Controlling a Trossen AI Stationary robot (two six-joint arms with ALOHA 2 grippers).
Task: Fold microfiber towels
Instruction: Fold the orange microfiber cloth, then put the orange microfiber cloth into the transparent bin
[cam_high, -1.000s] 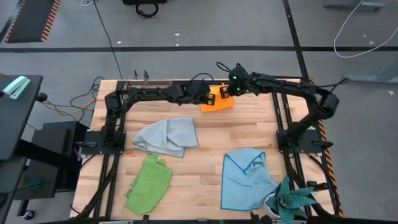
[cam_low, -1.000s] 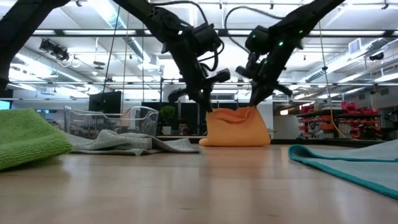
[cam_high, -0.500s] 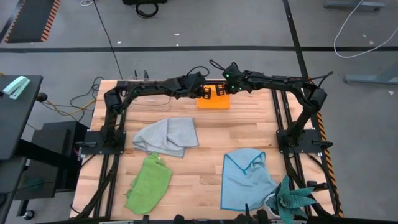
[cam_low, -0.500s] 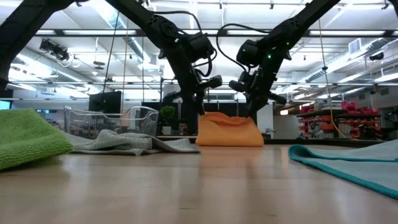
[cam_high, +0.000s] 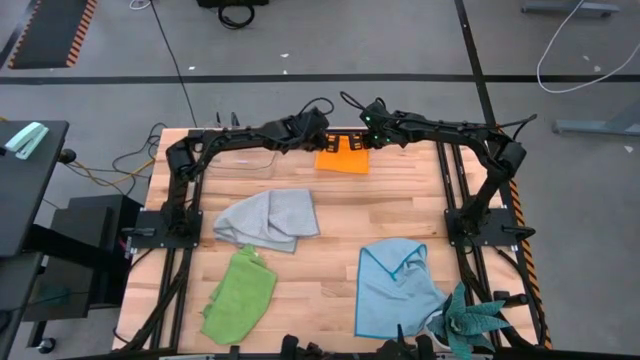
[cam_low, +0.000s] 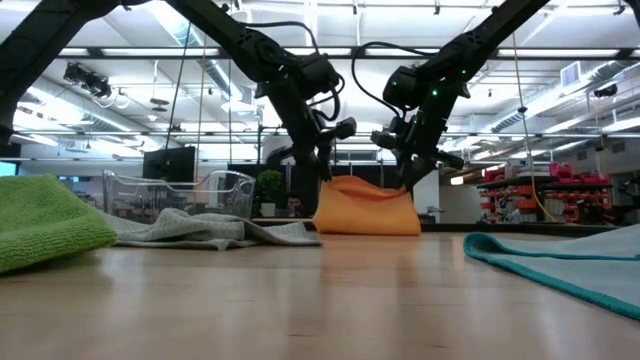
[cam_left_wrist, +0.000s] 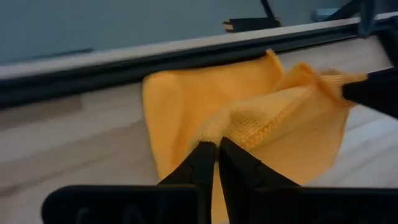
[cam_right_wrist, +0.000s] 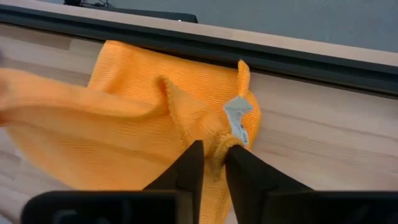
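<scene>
The orange-yellow towel lies at the table's far edge, partly doubled over, with its upper edge lifted between both grippers; it also shows in the low view. My left gripper is just starting to open on its left side and my right gripper on its right side. The grey towel lies crumpled left of the table's middle. The lime green towel lies bunched at the near left. The light blue towel lies at the near right with a corner turned over. My left gripper has a raised fold of the towel's hemmed edge between its two fingers, coming from above and slanting down. The towel hangs slack below the fingers with its lower part on the table. My right gripper has the towel's corner beside the grey label between its two fingers, slanting down from above. This corner is lifted, and the cloth sags from it toward the left gripper and down to the table.
A clear plastic box stands at the far left of the table, beside the left arm. A teal spiky-leaved plant stands at the near right corner. The dark frame rail runs along the far edge just behind the orange towel.
Both grippers have carried the orange towel toward the table's far edge and a little left, and slightly down. The towel, skewed before, now sits squarer to the far edge with more of it on the table. Both grippers have just started to open on it.
</scene>
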